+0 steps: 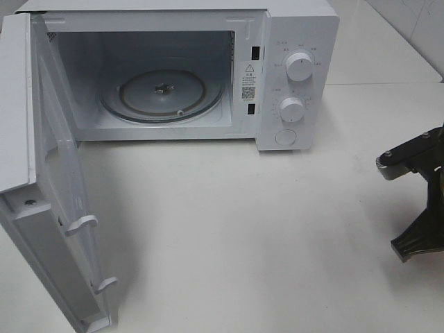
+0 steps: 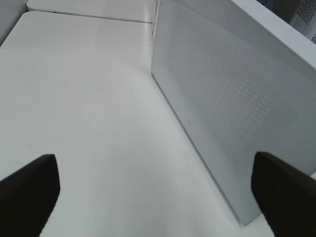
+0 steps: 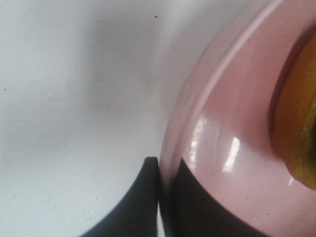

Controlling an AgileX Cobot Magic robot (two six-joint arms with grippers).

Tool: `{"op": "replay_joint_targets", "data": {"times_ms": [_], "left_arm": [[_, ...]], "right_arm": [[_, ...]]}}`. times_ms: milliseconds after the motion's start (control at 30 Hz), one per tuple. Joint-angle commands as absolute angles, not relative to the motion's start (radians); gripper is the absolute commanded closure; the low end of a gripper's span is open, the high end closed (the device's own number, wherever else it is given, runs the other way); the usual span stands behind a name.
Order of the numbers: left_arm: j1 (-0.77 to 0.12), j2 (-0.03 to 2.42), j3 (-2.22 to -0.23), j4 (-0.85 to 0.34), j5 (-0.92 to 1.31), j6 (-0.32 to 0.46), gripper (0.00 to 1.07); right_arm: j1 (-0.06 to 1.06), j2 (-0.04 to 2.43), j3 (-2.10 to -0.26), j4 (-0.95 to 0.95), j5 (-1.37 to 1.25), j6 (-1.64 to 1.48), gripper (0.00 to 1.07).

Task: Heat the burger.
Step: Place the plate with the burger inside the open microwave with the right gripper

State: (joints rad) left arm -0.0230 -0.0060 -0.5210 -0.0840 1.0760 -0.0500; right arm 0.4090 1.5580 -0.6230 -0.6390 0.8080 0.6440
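Observation:
The burger (image 3: 298,123) shows only in the right wrist view, as a golden-brown and yellow edge lying on a round pink plate (image 3: 237,113). My right gripper (image 3: 165,173) is shut on the plate's rim, with one dark finger (image 3: 133,207) outside it and the other on the plate's inner face. In the exterior view only part of the right arm (image 1: 416,166) shows at the right edge; plate and burger lie beyond that edge. My left gripper (image 2: 155,197) stands open with nothing between its fingers, beside the microwave's open door.
A white microwave (image 1: 298,41) stands at the back of the white table (image 1: 243,236). Its door (image 1: 48,208) is swung wide open to the left. The glass turntable (image 1: 163,94) inside carries nothing. Two knobs (image 1: 300,66) sit on the right-hand panel.

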Motion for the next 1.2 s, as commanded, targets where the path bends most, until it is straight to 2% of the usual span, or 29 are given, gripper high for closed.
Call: {"op": "replay_joint_targets", "data": {"times_ms": [33,867,1200], "left_arm": [[-0.023,-0.020,-0.518,-0.087,1.067,-0.048,0.09],[-0.023,-0.020,-0.518,-0.087,1.067,-0.048,0.09],[-0.023,-0.020,-0.518,-0.087,1.067,-0.048,0.09]], "right_arm": [[0.411,1.493,-0.627,-0.680,0.879,0.609,1.07],[0.415,1.326,-0.627,-0.549,0.944,0.485,1.07],[0.592,1.315,-0.627,-0.559,0.963,0.479,1.07]]}}
